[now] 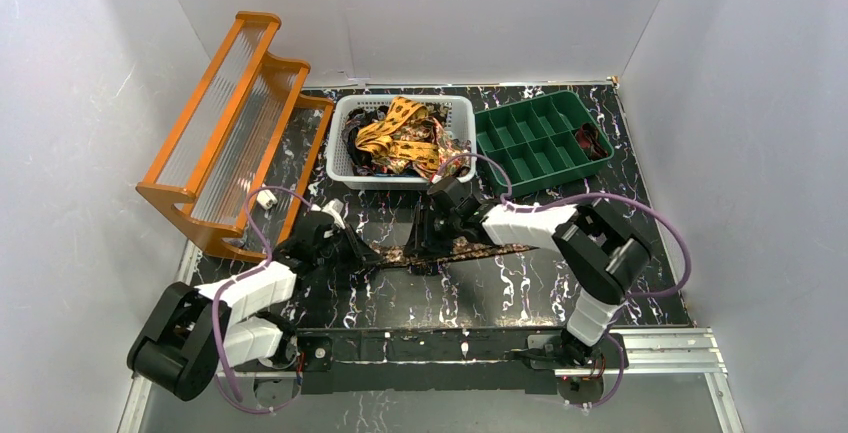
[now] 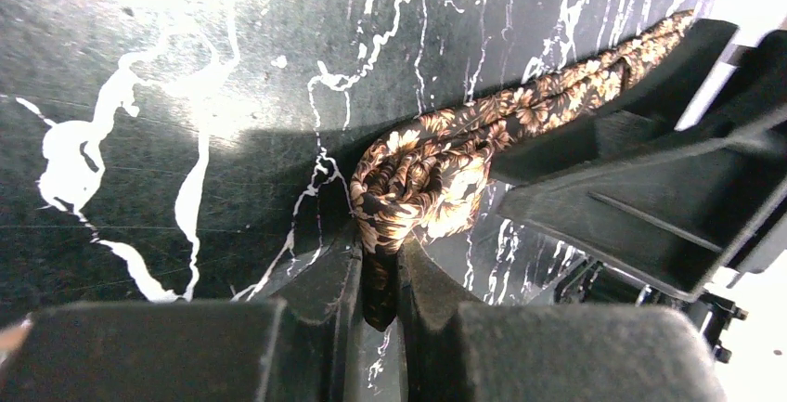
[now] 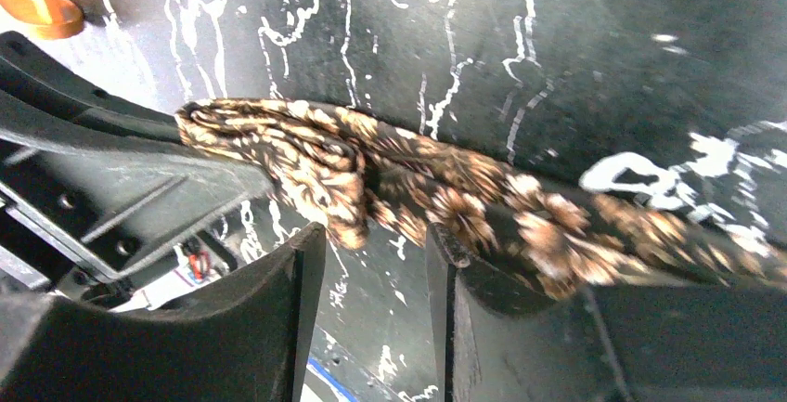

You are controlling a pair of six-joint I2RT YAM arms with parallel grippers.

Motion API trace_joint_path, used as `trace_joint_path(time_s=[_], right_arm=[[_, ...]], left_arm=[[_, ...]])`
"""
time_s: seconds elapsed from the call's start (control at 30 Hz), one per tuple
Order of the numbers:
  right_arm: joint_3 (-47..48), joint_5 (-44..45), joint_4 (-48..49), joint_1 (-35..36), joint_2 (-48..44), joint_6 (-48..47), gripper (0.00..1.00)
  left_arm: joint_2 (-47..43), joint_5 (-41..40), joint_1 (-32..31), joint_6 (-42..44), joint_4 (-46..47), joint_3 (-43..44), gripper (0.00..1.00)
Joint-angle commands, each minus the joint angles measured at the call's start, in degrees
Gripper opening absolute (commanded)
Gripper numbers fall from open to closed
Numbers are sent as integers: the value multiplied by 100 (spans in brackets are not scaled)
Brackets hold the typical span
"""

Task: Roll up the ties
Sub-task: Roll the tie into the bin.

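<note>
Left wrist view: left pincer [image 2: 376, 267] clamped on the folded end of the brown floral tie [image 2: 436, 165], which lies on the tabletop [image 2: 186, 96]. Right wrist view: right pincer [image 3: 371, 272] apart, tie passing beneath one finger [image 3: 520, 356], fold just above the gap.

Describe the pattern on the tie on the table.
Tie: dark brown with tan flowers; clearest in left wrist view.

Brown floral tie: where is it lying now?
Top view, table centre, in front of the white basket: the tie stretches from the left gripper, pinching its folded end, past the right gripper.
</note>
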Motion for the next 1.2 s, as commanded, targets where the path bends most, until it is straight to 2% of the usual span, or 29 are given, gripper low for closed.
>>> trace_joint_path(time_s=[0.0,0.2,0.4,0.63,0.87,1.0,1.17], right_arm=[[331,573,-942,-14,-590,-475,50],[379,445,-500,225,-673,-529,32],[871,620,-456,530,-49,-586,26],[1271,1040,-845,616,683,-617,20],[1303,839,-958,621,773,-632,21],[1288,860,-954,627,352,-683,25],[1139,1289,-1036,619,-132,-885,29]], left_arm=[[-141,-339,18,411,-1066,338,0],[-183,-583,18,456,-1541,654,0],[-183,-691,18,523,-1978,921,0],[-222,-754,16,613,-2229,1066,0],[-239,-924,18,1006,-2711,1415,0],[-236,-1202,10,1249,-3218,1675,0],[-224,-1405,9,1381,-3484,1848,0]])
